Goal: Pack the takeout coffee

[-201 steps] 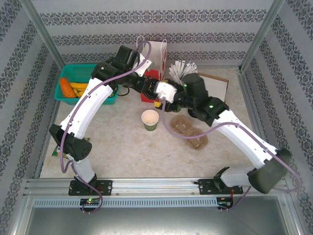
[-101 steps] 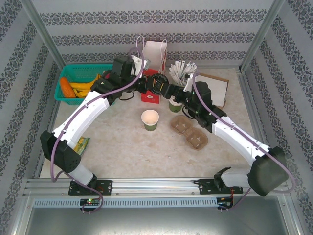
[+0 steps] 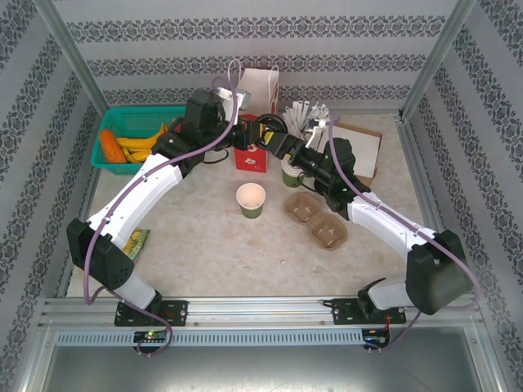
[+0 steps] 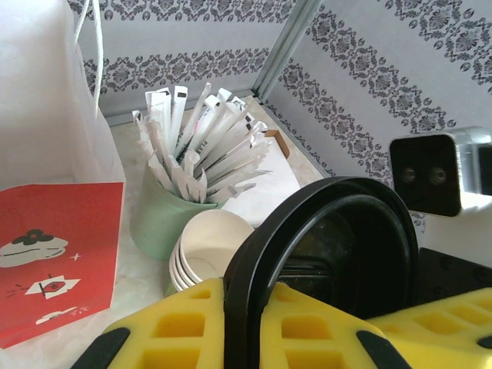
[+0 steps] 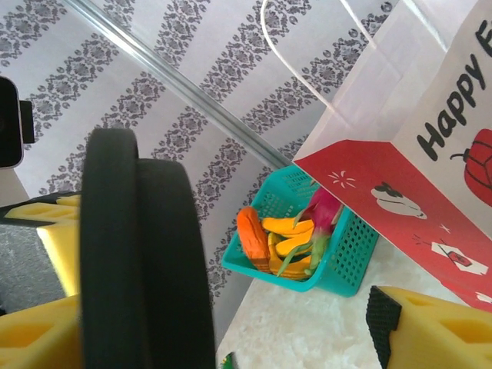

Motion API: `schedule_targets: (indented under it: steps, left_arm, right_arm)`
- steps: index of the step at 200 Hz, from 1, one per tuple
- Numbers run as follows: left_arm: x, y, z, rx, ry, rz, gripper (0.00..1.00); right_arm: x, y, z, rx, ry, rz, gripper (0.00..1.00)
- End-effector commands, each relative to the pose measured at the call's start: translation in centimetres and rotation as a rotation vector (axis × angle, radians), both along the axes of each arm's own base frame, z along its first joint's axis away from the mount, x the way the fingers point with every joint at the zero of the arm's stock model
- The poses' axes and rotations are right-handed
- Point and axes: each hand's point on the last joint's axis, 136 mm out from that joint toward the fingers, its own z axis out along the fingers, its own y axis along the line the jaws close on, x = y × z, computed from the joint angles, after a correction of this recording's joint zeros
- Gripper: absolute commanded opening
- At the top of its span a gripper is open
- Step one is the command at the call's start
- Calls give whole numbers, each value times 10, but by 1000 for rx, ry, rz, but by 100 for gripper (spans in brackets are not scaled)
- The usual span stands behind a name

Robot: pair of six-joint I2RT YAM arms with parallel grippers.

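**Left arm's got the lid, coffee cup's parked out on the table**

So the left gripper point(image 4: 244, 327) is clamped down on a round black plastic lid point(image 4: 338, 246). It holds the lid up on edge, with the rim pinched between its yellow foam fingers point(image 4: 169, 330). The right gripper point(image 5: 231, 330) is pushed in from the other side with its fingers spread wide. The lid sits edge-on in that gap, close to one finger and well apart from the other, so the right one isn't squeezing anything.

The takeout coffee point(image 3: 251, 199) is a small paper cup with a green side and a cream rim. It stands upright on the table with its top open, below both sets of fingers and on the near side of them, well apart from either.

Just behind the fingers is a tall white paper gift bag with a red panel point(image 3: 261, 86). On the left wrist cam it sits right off to the left of the left fingers. Past those fingertips there's a mint-green mug point(image 4: 157, 223) stuffed with white paper-wrapped sticks, and a stack of white paper cups point(image 4: 207, 246) just beside it.

Beyond the right fingers, next to the bag, is a teal plastic basket point(image 5: 350, 250) with orange and yellow veg-looking stuff in it. A brown pulp two-cup carrier lies on the table under the right arm, near the coffee.
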Motion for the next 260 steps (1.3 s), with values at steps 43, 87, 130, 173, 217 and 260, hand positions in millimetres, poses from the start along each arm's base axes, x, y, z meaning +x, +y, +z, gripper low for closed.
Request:
schedule_targets:
  steps: [43,87,130,173,217,260]
  left_arm:
    - [1,3,16,-75,-17,-6,0]
    - [1,0,15,-99,-16,-22,0]
    - [-2,1,18,-106,-24,-31,0]
    - [-9,-1,20,-105,-30,-66,13]
    - [-27,0,34,-161,-71,-150,49]
    - [-34,29,50,-216,-137,-101,82]
  right_arm:
    - [-10,3,30,74,-154,54,65]
    - [-13,6,34,42,-204,56,47]
    - [-12,7,31,22,-210,53,31]
    - [-13,3,34,-17,-247,42,13]
    - [-20,-8,33,-202,-361,-3,10]
    - [-29,-17,43,-488,-546,-12,6]
